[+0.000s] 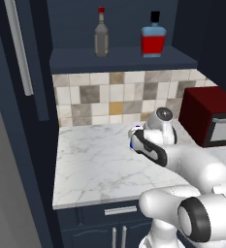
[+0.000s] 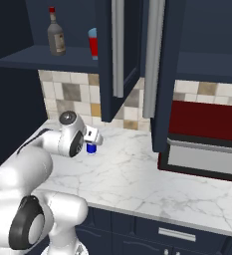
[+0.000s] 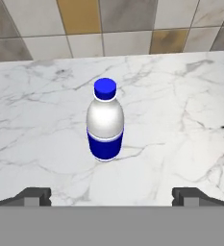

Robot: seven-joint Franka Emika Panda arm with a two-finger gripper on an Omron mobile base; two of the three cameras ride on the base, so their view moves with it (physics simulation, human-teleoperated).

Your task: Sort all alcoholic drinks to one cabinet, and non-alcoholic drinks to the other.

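Observation:
A small white bottle (image 3: pixel 105 122) with a blue label and blue cap stands upright on the marble counter (image 3: pixel 180 120), just in front of my gripper (image 3: pixel 111 196). The gripper is open, its fingertips (image 3: pixel 34 196) wide apart, short of the bottle on either side and touching nothing. In the right base view the bottle (image 2: pixel 91 148) peeks out below the hand. On the open cabinet's shelf (image 1: pixel 124 58) above stand the slim grey-brown bottle (image 1: pixel 101 34) with a red cap and the squat red bottle (image 1: pixel 153 36) with a black cap. A second navy cabinet (image 2: pixel 212 40) hangs to the right.
Open cabinet doors with silver bar handles (image 2: pixel 117 45) (image 2: pixel 155 55) hang over the counter. Another door (image 1: pixel 20 48) stands open at the left. A dark red microwave (image 2: pixel 207 139) sits on the counter to the right. The tiled wall (image 3: pixel 108 24) is close behind the bottle.

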